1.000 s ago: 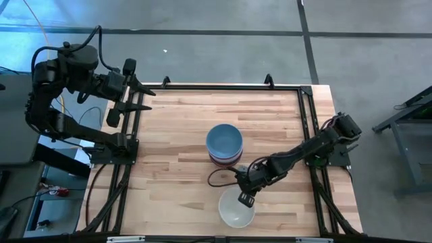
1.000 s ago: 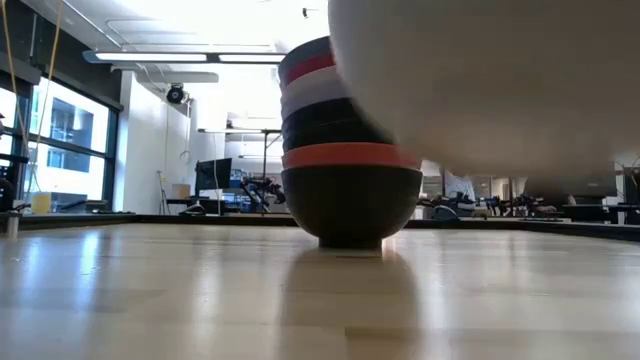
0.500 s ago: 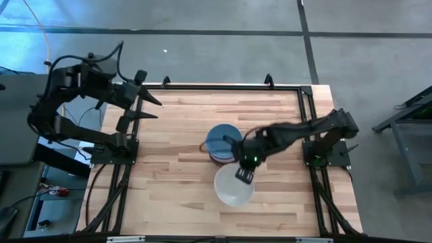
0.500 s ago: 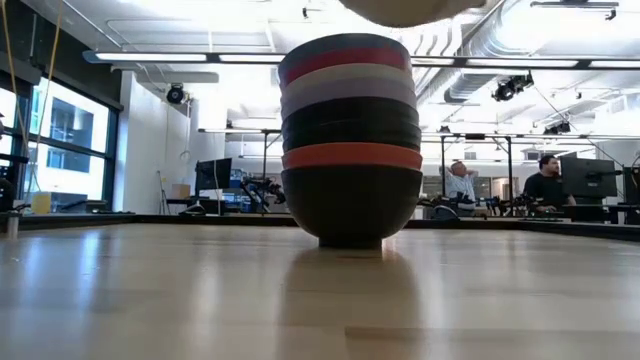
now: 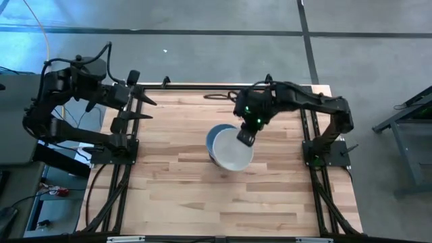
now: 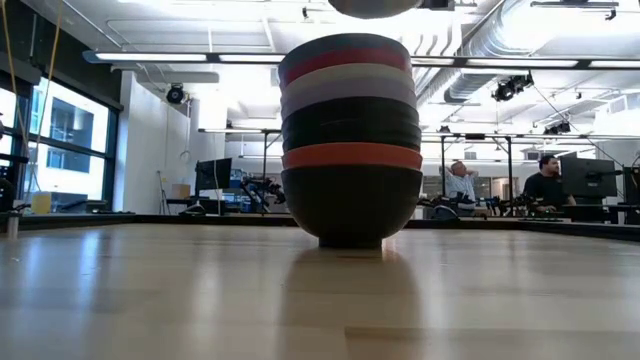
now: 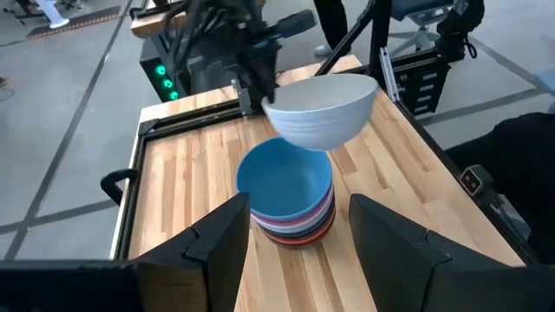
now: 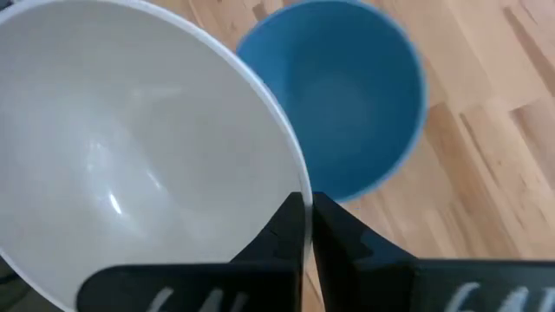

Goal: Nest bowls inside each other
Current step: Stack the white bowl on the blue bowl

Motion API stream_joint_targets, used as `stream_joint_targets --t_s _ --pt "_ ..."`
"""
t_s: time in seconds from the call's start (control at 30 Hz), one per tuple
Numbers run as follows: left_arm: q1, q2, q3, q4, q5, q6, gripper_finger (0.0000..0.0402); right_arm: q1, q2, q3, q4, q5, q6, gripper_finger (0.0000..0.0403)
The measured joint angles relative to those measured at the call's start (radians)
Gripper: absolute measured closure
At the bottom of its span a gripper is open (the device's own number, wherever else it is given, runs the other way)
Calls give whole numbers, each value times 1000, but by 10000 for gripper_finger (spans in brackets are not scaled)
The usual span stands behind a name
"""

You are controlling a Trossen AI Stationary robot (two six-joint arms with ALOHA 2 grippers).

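Overhead, our right gripper [image 5: 246, 137] pinched the white bowl's [image 5: 235, 156] rim above the stack [image 6: 349, 140]; our left gripper [image 5: 142, 107] waited open near the table's [image 5: 175, 175] left edge.

Low view cuts the white bowl [image 6: 372, 8] off at its top edge; the right pincer [image 8: 308, 227] above it is out of sight there; its wrist view crops that bowl's rim; the stack [image 5: 217, 143] beneath lies partly covered.
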Motion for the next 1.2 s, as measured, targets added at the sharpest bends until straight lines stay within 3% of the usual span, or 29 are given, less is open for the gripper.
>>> stream_joint_targets --t_s 0.5,0.73,1.0,1.2 --pt "0 -3 0 -2 -2 -25 213 -159 263 331 -151 -71 -219 403" --pt "0 -6 0 -32 -2 -26 213 -189 287 244 -155 -96 -248 403" --pt "0 -9 -5 -30 -6 -18 213 -202 285 217 -154 -56 -231 403" --pt "0 -35 -93 -9 -9 -11 213 -201 295 216 -153 -54 -218 403"
